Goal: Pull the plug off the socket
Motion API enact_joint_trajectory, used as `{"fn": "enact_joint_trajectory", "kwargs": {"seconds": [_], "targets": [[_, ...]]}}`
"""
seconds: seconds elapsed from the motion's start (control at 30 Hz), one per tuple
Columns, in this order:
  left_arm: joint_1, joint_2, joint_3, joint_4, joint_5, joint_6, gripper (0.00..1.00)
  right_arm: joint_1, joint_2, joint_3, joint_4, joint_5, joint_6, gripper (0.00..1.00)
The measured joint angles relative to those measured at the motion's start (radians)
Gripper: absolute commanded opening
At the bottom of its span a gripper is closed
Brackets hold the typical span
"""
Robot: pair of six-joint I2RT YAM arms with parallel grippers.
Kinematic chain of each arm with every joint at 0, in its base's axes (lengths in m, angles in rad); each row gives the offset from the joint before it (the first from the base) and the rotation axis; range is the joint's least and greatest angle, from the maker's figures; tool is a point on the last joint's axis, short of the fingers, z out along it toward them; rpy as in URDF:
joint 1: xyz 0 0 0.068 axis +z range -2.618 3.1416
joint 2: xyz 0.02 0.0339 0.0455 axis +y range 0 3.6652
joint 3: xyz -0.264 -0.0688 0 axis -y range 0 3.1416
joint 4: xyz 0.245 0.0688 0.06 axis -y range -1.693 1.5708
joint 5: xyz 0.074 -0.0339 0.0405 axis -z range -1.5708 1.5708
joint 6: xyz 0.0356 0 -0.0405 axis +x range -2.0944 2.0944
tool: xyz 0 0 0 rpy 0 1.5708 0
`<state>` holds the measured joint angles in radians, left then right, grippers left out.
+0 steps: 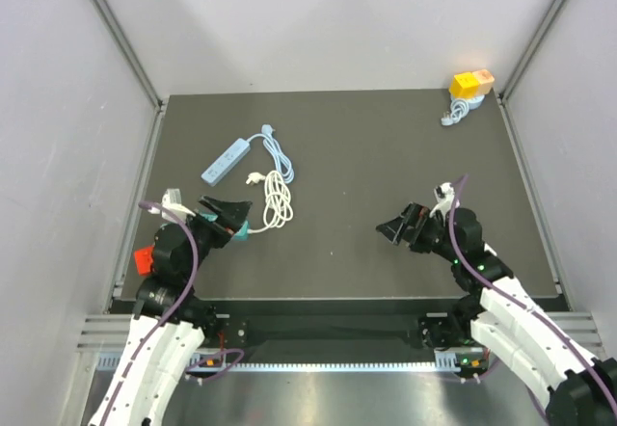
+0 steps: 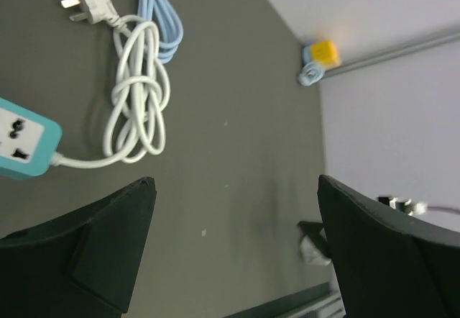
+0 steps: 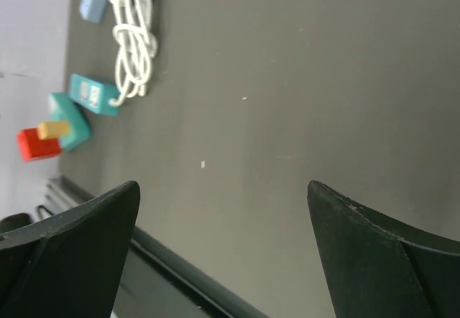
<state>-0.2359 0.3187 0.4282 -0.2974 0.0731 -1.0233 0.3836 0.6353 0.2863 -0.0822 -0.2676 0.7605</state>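
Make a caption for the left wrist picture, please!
Open left gripper hovers near a teal socket box, its knotted white cable and free-lying plug.

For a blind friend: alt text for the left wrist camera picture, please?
Black fingers of the open left gripper frame a dark table. A teal socket block trails a knotted white cable ending in a loose plug, beside a blue cable.
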Motion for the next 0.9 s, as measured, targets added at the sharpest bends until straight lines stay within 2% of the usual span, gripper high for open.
{"fn": "enact_joint_trajectory", "kwargs": {"seconds": [0.13,0.2,0.4,0.57,0.73,0.9], "targets": [[0.000,0.093,0.113,-0.097,0.066,0.182,0.99,0.000,0.060,0.045,-0.045,0.006,-0.084,1.00],[0.000,0.114,0.158,-0.134,0.067,0.225,0.99,0.000,0.066,0.035,-0.036,-0.027,-0.113,1.00],[0.000,0.099,0.256,-0.238,0.033,0.306,0.99,0.000,0.114,0.002,0.117,-0.142,-0.132,1.00],[0.000,0.175,0.398,-0.375,-0.061,0.333,0.99,0.049,0.309,0.045,0.276,-0.193,-0.129,1.00],[0.000,0.282,0.521,-0.522,-0.196,0.346,0.99,0.208,0.566,0.234,0.402,-0.204,-0.149,1.00],[0.000,0.332,0.615,-0.655,-0.336,0.342,0.99,0.403,0.855,0.551,0.468,-0.162,-0.241,1.00]]}}
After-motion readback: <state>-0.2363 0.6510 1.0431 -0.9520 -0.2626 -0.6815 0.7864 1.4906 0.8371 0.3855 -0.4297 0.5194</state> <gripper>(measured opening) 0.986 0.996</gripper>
